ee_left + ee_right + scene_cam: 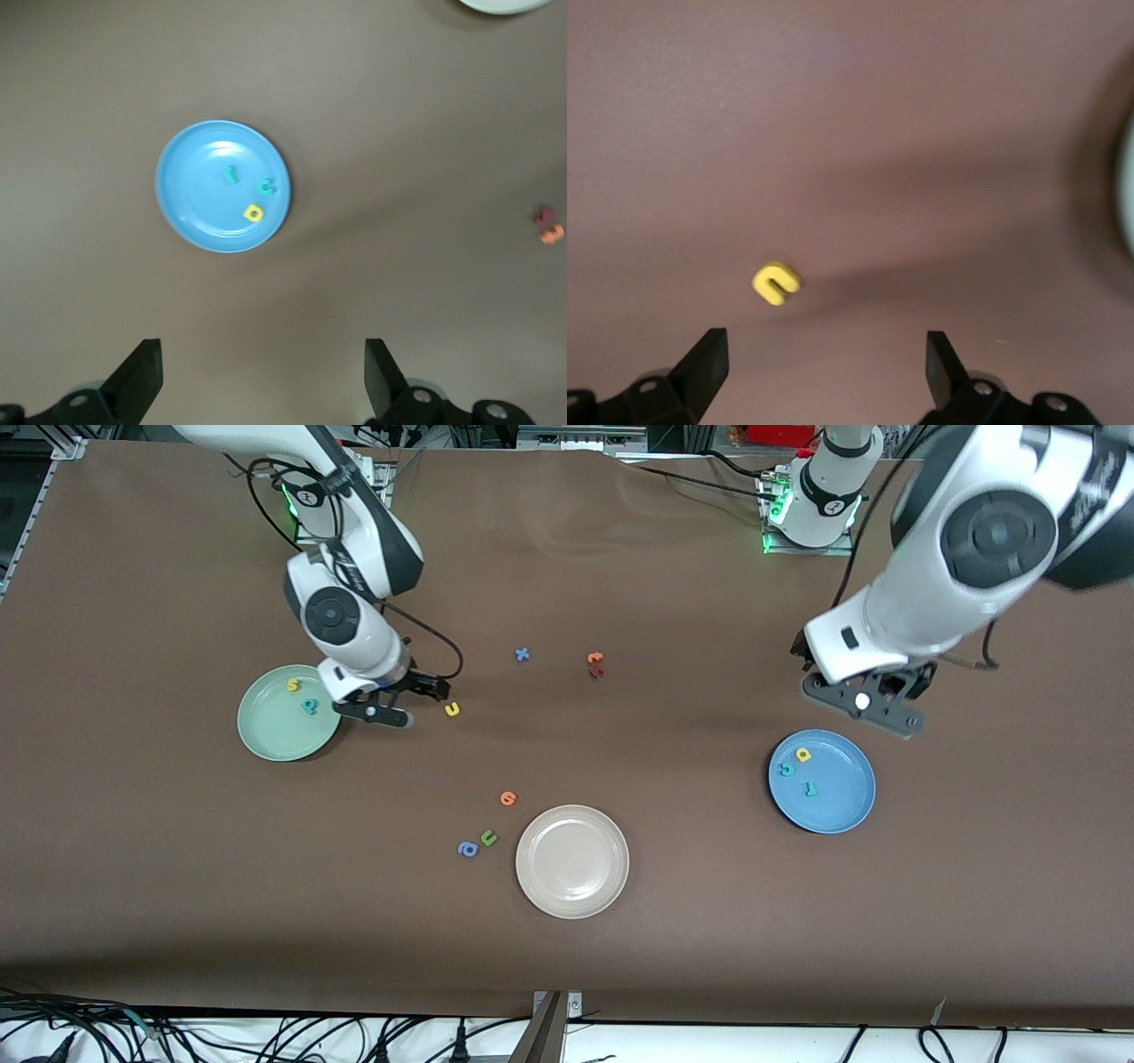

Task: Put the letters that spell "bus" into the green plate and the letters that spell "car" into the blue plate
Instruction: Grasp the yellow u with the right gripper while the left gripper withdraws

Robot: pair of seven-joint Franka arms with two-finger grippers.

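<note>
The green plate (275, 735) holds a yellow s (293, 685) and a teal b (309, 706). A yellow u (452, 709) (776, 282) lies on the table beside that plate, toward the left arm's end. My right gripper (415, 701) (826, 372) hangs open and empty over the table between plate and u. The blue plate (837, 802) (195, 195) holds a yellow a (803, 755) (254, 212), a teal c (786, 770) (267, 187) and a teal r (810, 788) (232, 174). My left gripper (864, 704) (263, 381) is open and empty over bare table beside the blue plate.
A beige-white plate (572, 861) sits nearer the front camera, mid-table. Beside it lie an orange letter (508, 798), a green u (488, 837) and a blue a (468, 849). Farther back are a blue x (522, 654) and orange and dark red letters (594, 664).
</note>
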